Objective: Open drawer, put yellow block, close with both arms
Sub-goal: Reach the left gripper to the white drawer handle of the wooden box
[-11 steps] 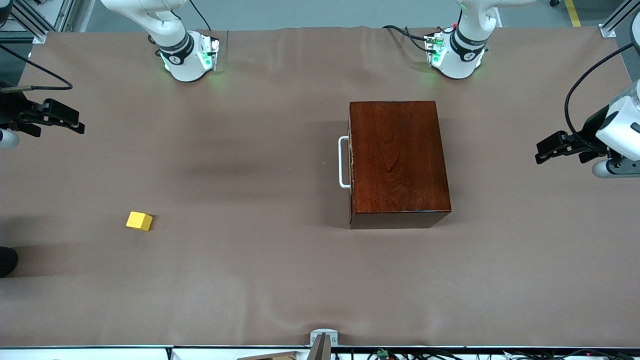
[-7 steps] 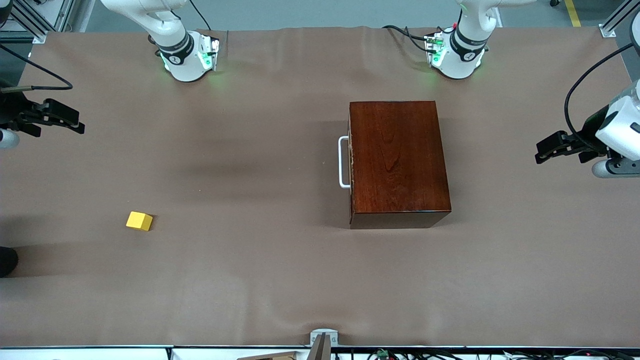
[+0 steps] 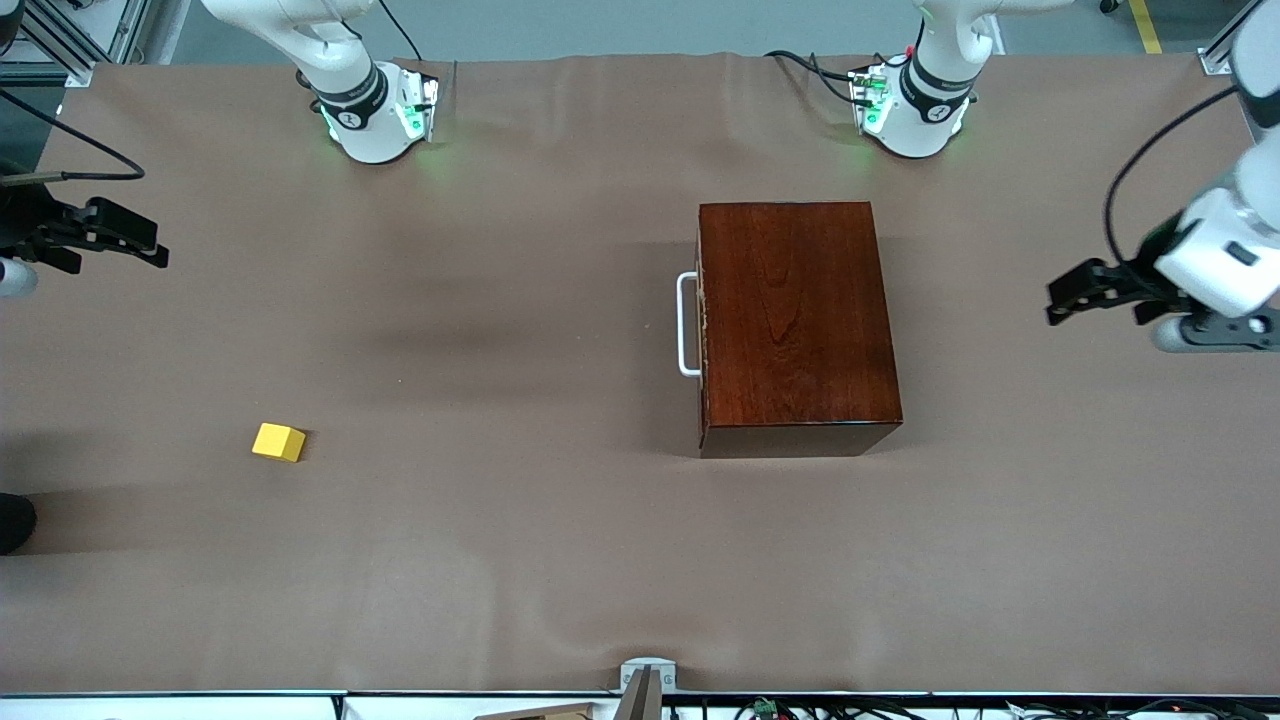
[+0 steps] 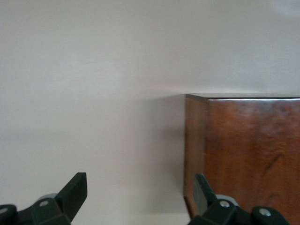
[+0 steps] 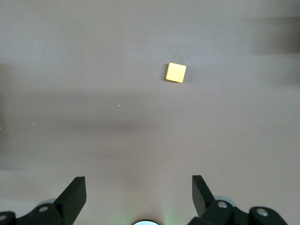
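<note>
The glossy reddish-brown box (image 3: 795, 320) stands toward the left arm's end of the table. Its drawer is pushed fully in, and the white bar handle (image 3: 687, 325) faces the right arm's end. The yellow block (image 3: 278, 441) lies on the cloth toward the right arm's end, nearer the front camera than the handle. My left gripper (image 3: 1062, 298) hangs open over bare cloth at the box's back side; the left wrist view shows the box (image 4: 248, 154) past the empty left gripper (image 4: 140, 192). My right gripper (image 3: 158, 247) waits open over the table's edge, with the block (image 5: 176, 72) ahead of the right gripper (image 5: 139, 192).
A brown cloth (image 3: 500, 560) covers the whole table. The two green-lit arm bases (image 3: 375, 120) (image 3: 915, 115) stand along the edge farthest from the front camera. A small metal bracket (image 3: 647, 675) sits at the nearest edge. A black cable (image 3: 1135, 170) loops above the left gripper.
The left arm has moved a little toward the box. The right arm, block and box have not moved.
</note>
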Robot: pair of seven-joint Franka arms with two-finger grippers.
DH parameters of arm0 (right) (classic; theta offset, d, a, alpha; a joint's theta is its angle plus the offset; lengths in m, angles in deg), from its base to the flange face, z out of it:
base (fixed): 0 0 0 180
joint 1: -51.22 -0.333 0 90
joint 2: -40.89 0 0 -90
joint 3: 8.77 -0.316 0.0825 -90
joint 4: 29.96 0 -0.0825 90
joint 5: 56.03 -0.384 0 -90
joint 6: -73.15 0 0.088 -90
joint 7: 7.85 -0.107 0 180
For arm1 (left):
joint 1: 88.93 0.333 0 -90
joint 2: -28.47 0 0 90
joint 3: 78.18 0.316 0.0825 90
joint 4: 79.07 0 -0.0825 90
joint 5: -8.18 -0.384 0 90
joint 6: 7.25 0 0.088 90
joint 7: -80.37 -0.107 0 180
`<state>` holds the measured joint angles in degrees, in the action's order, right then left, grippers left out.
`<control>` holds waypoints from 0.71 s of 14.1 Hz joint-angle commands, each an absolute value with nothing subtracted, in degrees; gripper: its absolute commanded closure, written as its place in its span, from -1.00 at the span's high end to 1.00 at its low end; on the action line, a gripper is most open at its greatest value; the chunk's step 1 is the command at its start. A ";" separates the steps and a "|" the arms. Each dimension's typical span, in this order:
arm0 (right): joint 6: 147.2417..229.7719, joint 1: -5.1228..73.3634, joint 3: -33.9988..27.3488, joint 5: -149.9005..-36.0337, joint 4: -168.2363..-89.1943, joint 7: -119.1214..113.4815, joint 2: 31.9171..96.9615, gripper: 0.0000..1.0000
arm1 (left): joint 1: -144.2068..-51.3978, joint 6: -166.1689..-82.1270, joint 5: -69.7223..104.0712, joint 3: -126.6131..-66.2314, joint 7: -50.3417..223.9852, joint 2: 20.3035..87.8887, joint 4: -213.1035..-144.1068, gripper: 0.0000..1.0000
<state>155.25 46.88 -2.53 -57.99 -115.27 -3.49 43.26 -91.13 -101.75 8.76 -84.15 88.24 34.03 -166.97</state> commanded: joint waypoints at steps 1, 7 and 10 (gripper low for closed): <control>154.62 47.09 -2.62 -58.32 -114.77 -3.81 43.08 1.00 | -91.56 -101.12 8.97 -88.19 93.62 33.48 -165.65 1.00; 154.71 47.00 -2.62 -58.32 -114.86 -3.81 43.17 1.00 | -92.79 -101.12 8.97 -99.44 104.77 34.80 -164.94 1.00; 154.89 46.74 -2.62 -58.32 -114.86 -3.72 43.26 1.00 | -99.10 -101.12 8.36 -101.21 114.62 39.10 -161.52 1.00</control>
<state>155.25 46.85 -2.57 -57.99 -115.27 -3.49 43.27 -95.46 -101.78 8.76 -100.75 109.70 35.48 -165.14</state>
